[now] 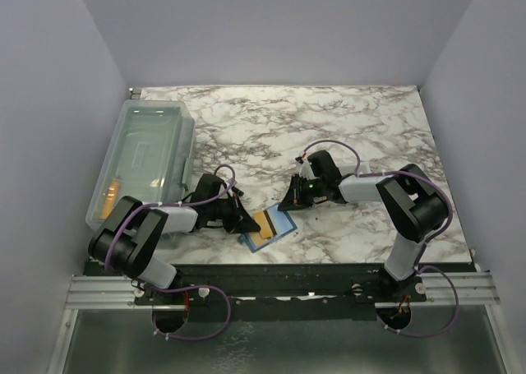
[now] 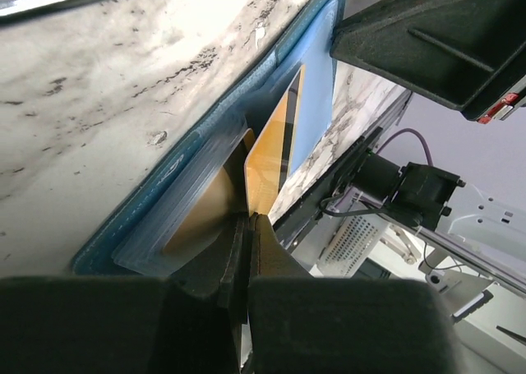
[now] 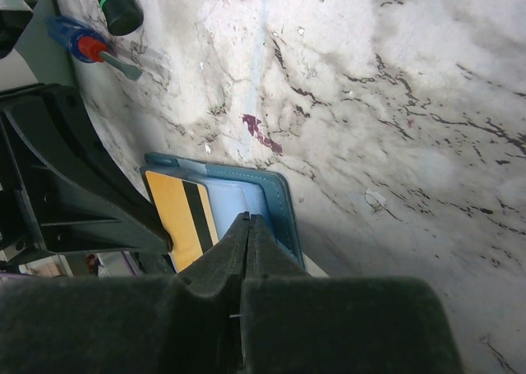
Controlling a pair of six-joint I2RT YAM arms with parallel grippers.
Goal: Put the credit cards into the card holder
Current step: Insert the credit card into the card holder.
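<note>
- Card holder (image 1: 284, 223): teal, lies open and flat on marble table (image 1: 370, 127), near front edge, between the two arms.
- Credit card (image 2: 271, 156): gold-orange w/ black stripe, over the holder's inner face. In left wrist view it is tilted, one long edge raised off the light-blue lining, lower end at the pocket mouth.
- Left gripper (image 2: 250, 219): jaws pinched tight on near corner of the credit card, no gap visible.
- Right gripper (image 3: 247, 219): jaws closed together, nothing between them. Tips sit on holder's light-blue inner panel, just beside the card's striped side.
- Clear pocket (image 2: 177, 218) on holder's near half: gold patch shows through it. Looks like a second card, can't confirm.
- Top view: both grippers meet over the holder, left from the left side, right from back-right, close but apart.
- Clear plastic bin (image 1: 144, 148): back-left of table, well apart from holder. Orange item (image 1: 109, 195) inside at near end, can't tell what.
- Right wrist view also shows screwdriver (image 3: 82, 45) w/ blue handle and black marker (image 3: 117, 0) w/ green band lying on the table beyond the holder, plus small red stain (image 3: 261, 133) on the marble.
</note>
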